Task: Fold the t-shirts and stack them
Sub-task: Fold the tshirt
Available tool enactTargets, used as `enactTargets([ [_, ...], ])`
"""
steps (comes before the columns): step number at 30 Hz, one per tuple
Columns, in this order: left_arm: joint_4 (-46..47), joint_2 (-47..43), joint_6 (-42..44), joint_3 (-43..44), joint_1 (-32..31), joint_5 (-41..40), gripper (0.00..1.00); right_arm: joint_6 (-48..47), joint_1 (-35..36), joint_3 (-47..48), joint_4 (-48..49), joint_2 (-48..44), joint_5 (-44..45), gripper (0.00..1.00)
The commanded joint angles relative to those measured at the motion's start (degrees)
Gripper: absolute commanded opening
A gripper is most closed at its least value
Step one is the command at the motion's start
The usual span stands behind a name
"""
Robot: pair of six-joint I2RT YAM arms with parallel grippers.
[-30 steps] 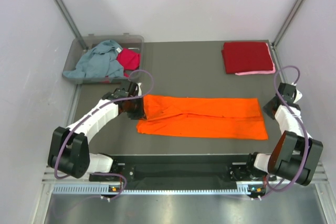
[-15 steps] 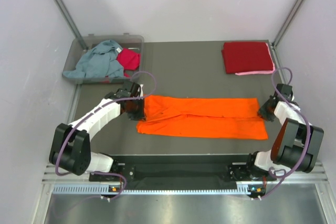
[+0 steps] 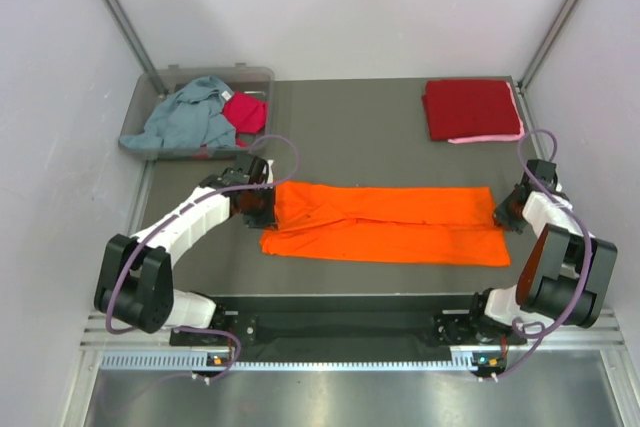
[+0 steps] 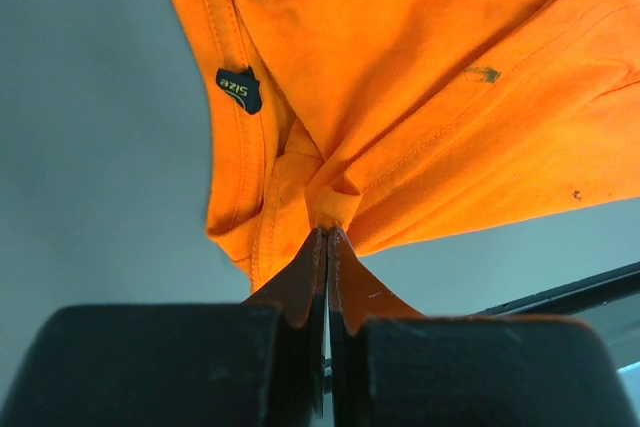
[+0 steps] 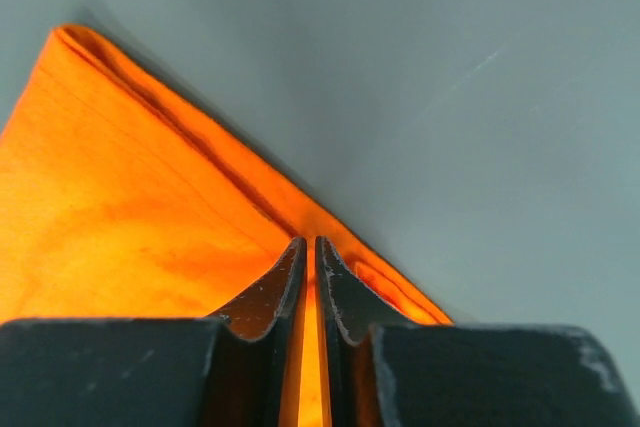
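Dark grey flat tabletop (image 3: 370, 137), filling the middle of the top view. Bright orange cloth t-shirt (image 3: 390, 222), folded into a long strip, lying flat across the middle of the tabletop from left to right.

Clear plastic bin (image 3: 200, 70) at the upper left. Inside it, a crumpled grey-blue cloth tee (image 3: 185, 117). Dark red folded tee (image 3: 470, 107) at the upper right, neat and square, well apart from the orange one. Magenta cloth tee (image 3: 245, 110), bunched in the right part of the bin. Pink tee (image 3: 485, 138) under the dark red one, only a thin edge showing.

Left gripper (image 4: 327, 232) at the left end of the orange strip, squeezed tight on a bunch of its cloth. Right gripper (image 5: 309, 245) at the right end, fingers nearly together, pinching the folded edge.

Small black size tag (image 4: 240, 90) on the orange cloth, upper left in the left wrist view.
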Motion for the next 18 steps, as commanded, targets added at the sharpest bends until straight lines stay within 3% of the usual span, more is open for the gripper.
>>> enactTargets([
  [1, -0.75, -0.1, 0.98, 2.34, -0.14, -1.13, 0.0, 0.14, 0.45, 3.56, -1.49, -2.78, 1.13, 0.07],
  [18, -1.63, 1.66, -0.6, 1.2, -0.41, 0.19, 0.0, 1.2, 1.5, -0.74, 5.89, 2.49, -7.57, 0.13],
])
